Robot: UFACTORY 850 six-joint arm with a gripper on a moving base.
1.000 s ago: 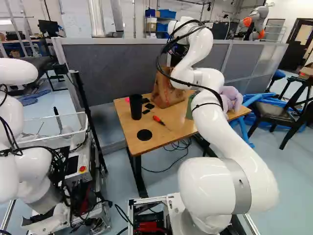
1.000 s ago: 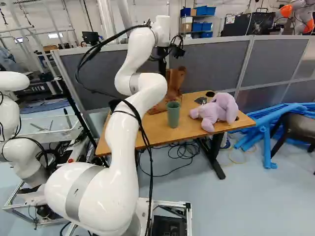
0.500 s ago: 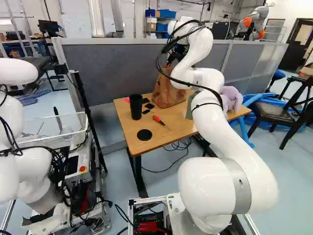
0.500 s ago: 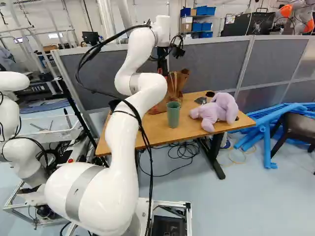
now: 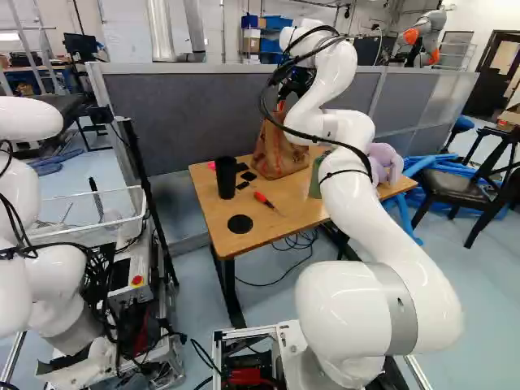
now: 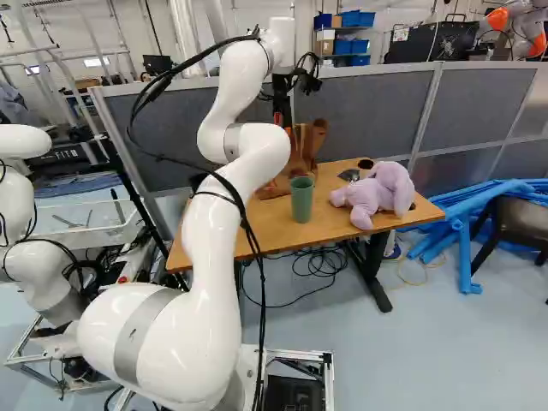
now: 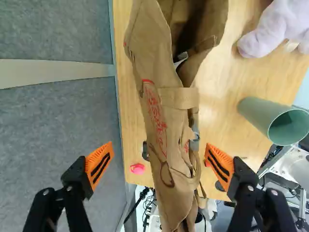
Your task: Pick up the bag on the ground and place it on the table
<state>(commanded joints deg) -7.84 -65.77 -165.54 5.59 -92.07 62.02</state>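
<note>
Finishing up, by the look of it, with the brown bag [image 5: 275, 150] already upright on the table [image 5: 264, 227], near the far edge, alongside the grey partition [image 6: 368, 111]. Above the table, the black gripper [image 7: 158, 150], released, with orange pads well apart on either side of the bag and touching neither face. No lifting or carrying left, then; just letting go cleanly and getting out of the way. Calls next for a slow, straight retreat upward from the table, keeping the fingers spread and level until well above the bag's top and handle loops. Only after that, swinging the white arm [image 6: 214, 257] back. Could go wrong by hooking a pad on a loose strap and tipping the bag or dragging it toward the table's far edge. Likely to fold or lean at a light nudge, being soft-sided. Worth minding also the green cup [image 6: 301, 199], nearer the table's front edge, and the purple plush toy [image 6: 377, 195], toward the table's right end in the right base view. Best to pause once clear, to check for steady standing on the table.
</note>
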